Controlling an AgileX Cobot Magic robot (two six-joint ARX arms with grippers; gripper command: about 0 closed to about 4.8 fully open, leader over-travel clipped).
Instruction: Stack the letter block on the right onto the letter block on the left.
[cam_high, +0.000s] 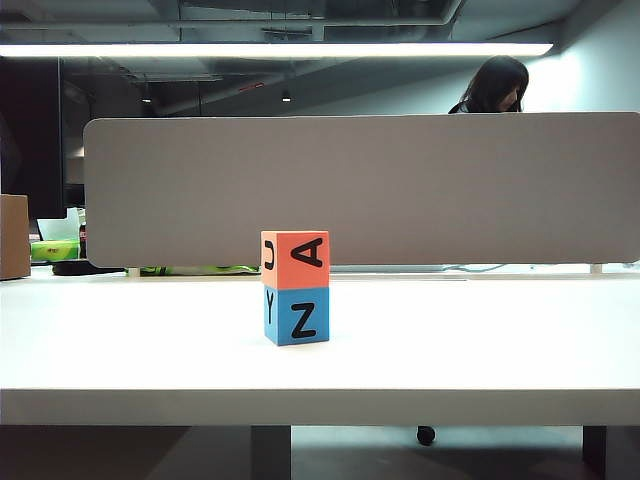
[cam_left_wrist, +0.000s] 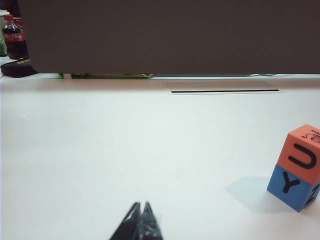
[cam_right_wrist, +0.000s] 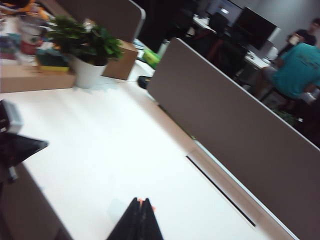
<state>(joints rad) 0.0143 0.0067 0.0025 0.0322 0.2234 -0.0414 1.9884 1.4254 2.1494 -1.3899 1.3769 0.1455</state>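
1. While neither arm shows in the exterior view, each wrist view has its own gripper nearest the lens: the left gripper (cam_left_wrist: 141, 212) has its dark fingertips pressed together with nothing between them, low over bare white table (cam_left_wrist: 125, 150).
2. Seen from its own wrist camera, the right gripper (cam_right_wrist: 140, 210) is likewise closed tight and empty, its tips meeting in a point above the table, with a small speck of orange showing just past them.
3. Nearest on the table in the exterior view, the blue block (cam_high: 296, 315) sits at the centre, close to the front edge, showing a black Z on one face and a Y on the other.
4. Resting squarely on top of it, at twelve o'clock from it, is the orange block (cam_high: 295, 260), with an A and a U turned sideways; the two touch and their edges line up.
5. From the left wrist camera the same stack stands at about two o'clock from the closed fingertips, well apart from them.
6. Farther back, a cable slot (cam_left_wrist: 225, 91) lies in the tabletop before the grey divider panel (cam_high: 360, 190).
7. Beyond the divider, at one o'clock, a dark-haired person (cam_high: 495, 85) is seated.
8. From the right wrist camera a potted plant (cam_right_wrist: 86, 50) and a cardboard box (cam_right_wrist: 122, 62) stand at the far end of the table.
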